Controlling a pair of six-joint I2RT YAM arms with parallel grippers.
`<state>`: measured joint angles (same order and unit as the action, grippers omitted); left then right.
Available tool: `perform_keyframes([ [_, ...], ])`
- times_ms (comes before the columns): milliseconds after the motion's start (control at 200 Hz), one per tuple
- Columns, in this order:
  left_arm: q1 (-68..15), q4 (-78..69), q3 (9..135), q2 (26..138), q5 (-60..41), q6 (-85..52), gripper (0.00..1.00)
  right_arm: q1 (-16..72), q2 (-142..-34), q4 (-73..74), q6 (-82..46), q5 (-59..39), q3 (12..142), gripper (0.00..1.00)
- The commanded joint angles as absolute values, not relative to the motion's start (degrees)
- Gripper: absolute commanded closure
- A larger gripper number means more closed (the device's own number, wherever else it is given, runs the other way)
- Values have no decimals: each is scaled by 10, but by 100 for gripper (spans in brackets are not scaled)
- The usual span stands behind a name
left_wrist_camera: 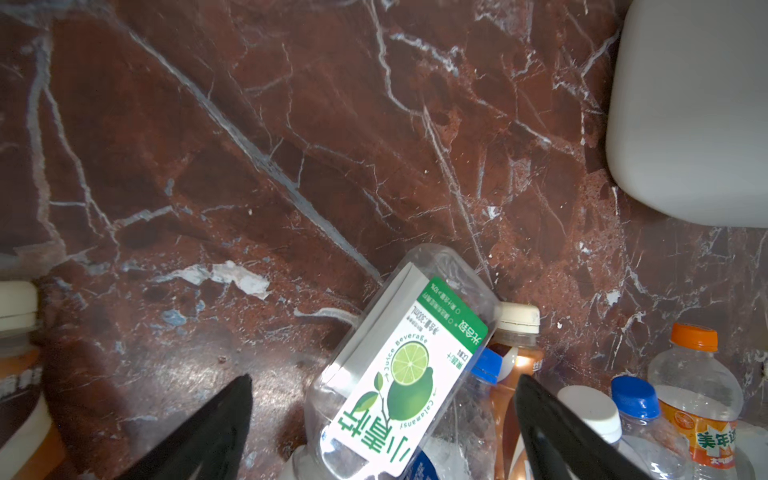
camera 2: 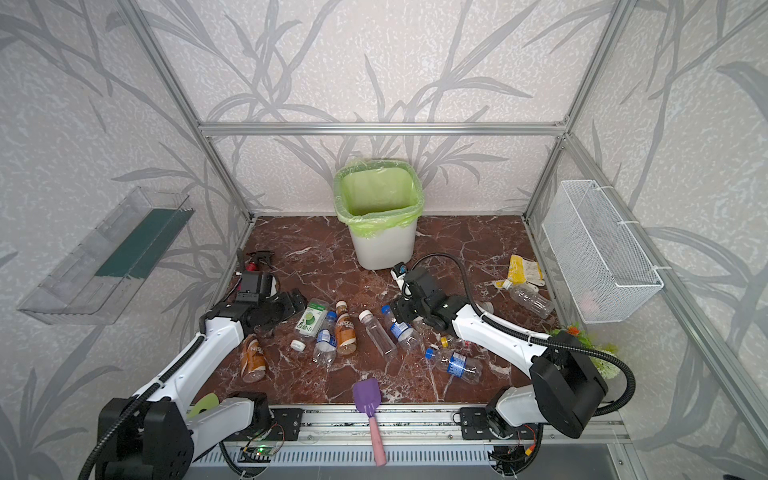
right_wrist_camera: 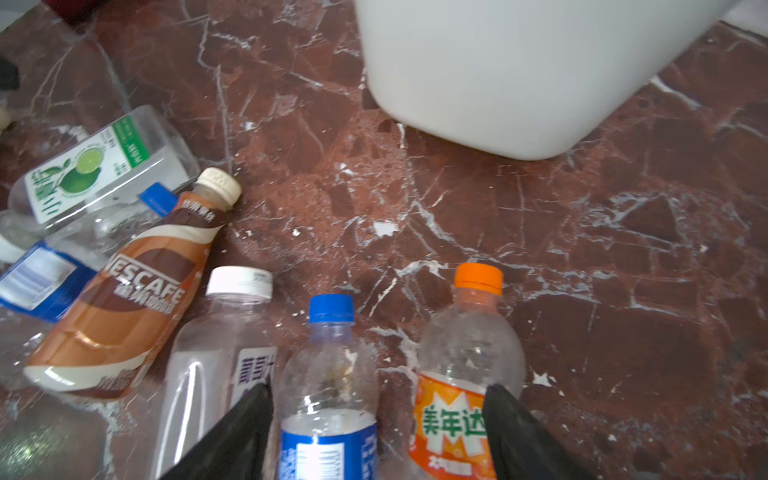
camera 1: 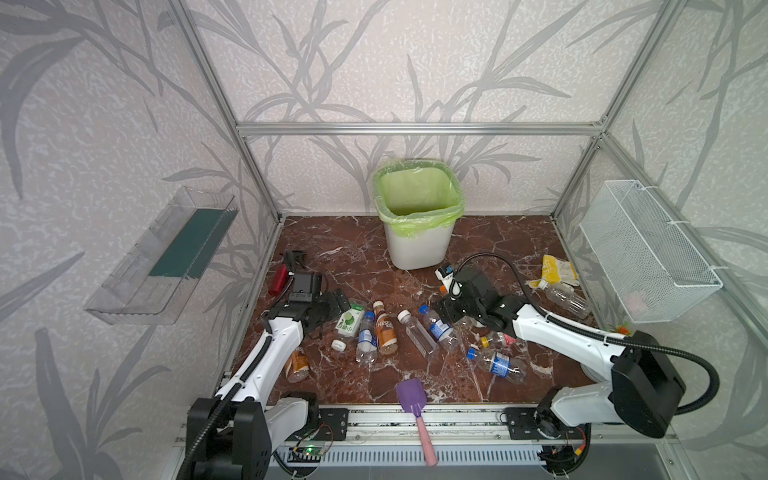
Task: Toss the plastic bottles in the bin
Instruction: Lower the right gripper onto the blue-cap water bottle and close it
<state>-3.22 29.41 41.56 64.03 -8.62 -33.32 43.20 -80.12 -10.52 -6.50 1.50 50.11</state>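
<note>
The white bin with a light green bag stands at the back middle of the floor. Several plastic bottles lie in front of it. My left gripper is open, above and beside the lime-label bottle, which is not yet between its fingers. My right gripper is open. A blue-capped bottle and an orange-capped bottle lie side by side on the table below and ahead of its fingers. In both top views the left gripper is beside the lime-label bottle, and the right gripper is over the blue-capped bottle.
More bottles lie around: a coffee bottle, a white-capped clear one, a crushed one and one at right. There is a red spray bottle, a yellow pouch, a purple spatula, a wire basket and a clear tray.
</note>
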Motion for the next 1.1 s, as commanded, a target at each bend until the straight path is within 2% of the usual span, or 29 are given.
perform_keyframes([
  [0, -30, 313, 456, 641, -57, -306, 3, 463, -818, -160, -60, 29, 522, 23],
  [250, -23, 310, 482, 660, -68, -276, 5, 470, -856, -207, -69, 15, 530, 37],
  [390, -20, 302, 477, 659, -75, -279, 5, 474, -880, -253, -55, 19, 552, 41],
  [555, -13, 298, 477, 660, -79, -280, 5, 478, -899, -247, -55, 24, 553, 41],
  [980, -8, 293, 476, 668, -88, -284, 5, 480, -958, -220, -77, 45, 564, 33],
  [1095, -8, 292, 476, 670, -89, -284, 5, 482, -966, -212, -82, 47, 565, 34],
])
